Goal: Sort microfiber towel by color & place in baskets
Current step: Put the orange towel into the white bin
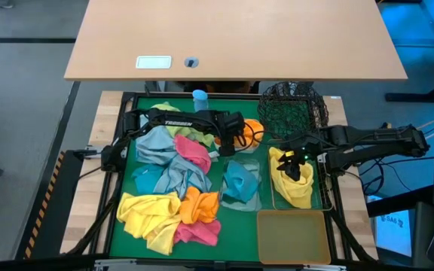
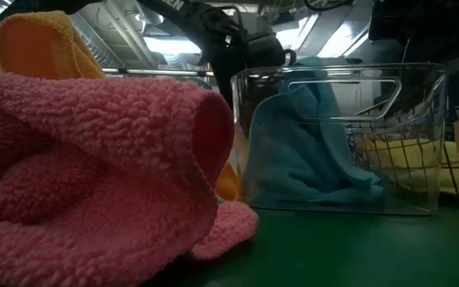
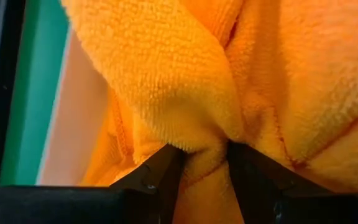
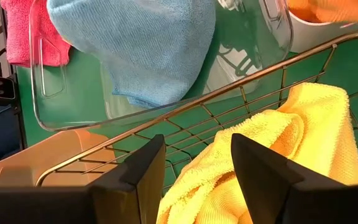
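Observation:
My left gripper (image 1: 241, 134) reaches to the far middle of the green mat, shut on an orange towel (image 1: 253, 131) that bunches over the white tub (image 4: 316, 31). My right gripper (image 4: 194, 180) hangs open just above a yellow towel (image 1: 294, 181), which lies in the rectangular wire basket (image 1: 325, 188). A teal towel (image 1: 238, 182) lies in the clear tub (image 2: 421, 143). Loose towels in pink (image 1: 194, 152), grey-blue (image 1: 157, 143), yellow (image 1: 149, 212) and orange (image 1: 199, 205) are heaped on the mat's left half. My left gripper (image 3: 204, 180) pinches a bunched fold of the orange towel (image 3: 205, 158) between its two fingers (image 3: 160, 177). The cloth swells out past the fingertips in thick folds. Several layers sit in the pinch. Whether the towel rests in the tub I cannot tell.
A black round wire-mesh basket (image 1: 292, 105) stands at the far right of the mat. An amber tub (image 1: 292, 235) sits at the near right. A small blue-capped bottle (image 1: 200, 98) stands at the far edge. A pink towel (image 2: 94, 175) lies close to the low camera.

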You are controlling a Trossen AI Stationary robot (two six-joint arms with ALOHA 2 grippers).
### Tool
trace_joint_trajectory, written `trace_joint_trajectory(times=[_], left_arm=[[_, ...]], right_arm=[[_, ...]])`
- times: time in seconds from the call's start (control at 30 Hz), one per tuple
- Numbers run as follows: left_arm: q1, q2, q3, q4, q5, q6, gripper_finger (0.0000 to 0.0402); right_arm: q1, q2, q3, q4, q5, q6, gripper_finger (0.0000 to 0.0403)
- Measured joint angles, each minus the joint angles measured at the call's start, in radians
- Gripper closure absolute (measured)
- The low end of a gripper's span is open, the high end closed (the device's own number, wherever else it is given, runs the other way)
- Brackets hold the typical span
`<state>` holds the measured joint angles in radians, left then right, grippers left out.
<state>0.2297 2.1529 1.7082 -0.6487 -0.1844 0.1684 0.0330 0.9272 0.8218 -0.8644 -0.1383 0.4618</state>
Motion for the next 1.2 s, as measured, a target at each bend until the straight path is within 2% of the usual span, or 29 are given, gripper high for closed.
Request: trace_joint_trajectory(times=[0.27,0.47,0.57,0.83,1.2], left_arm=[[-0.004,-0.03,0.082,-0.037,0.0,-0.001,0.0272],[-0.006,-0.043,0.142,-0.16,0.0,-0.005,0.0272],[-0.014,-0.045,0.171,-0.152,0.001,-0.008,0.0272],[-0.046,-0.046,0.253,-0.152,0.07,-0.008,0.0272],[-0.078,-0.047,0.251,0.138,0.076,0.001,0.0272]], right_arm=[[0.0,0.0,0.0,0.0,0.0,0.0,0.0219],[0.0,0.0,0.0,0.0,0.0,0.0,0.0219],[0.0,0.0,0.0,0.0,0.0,0.0,0.0219],[0.0,0.0,0.0,0.0,0.0,0.0,0.0219],[0.0,0.0,0.0,0.001,0.0,0.0,0.0219]])
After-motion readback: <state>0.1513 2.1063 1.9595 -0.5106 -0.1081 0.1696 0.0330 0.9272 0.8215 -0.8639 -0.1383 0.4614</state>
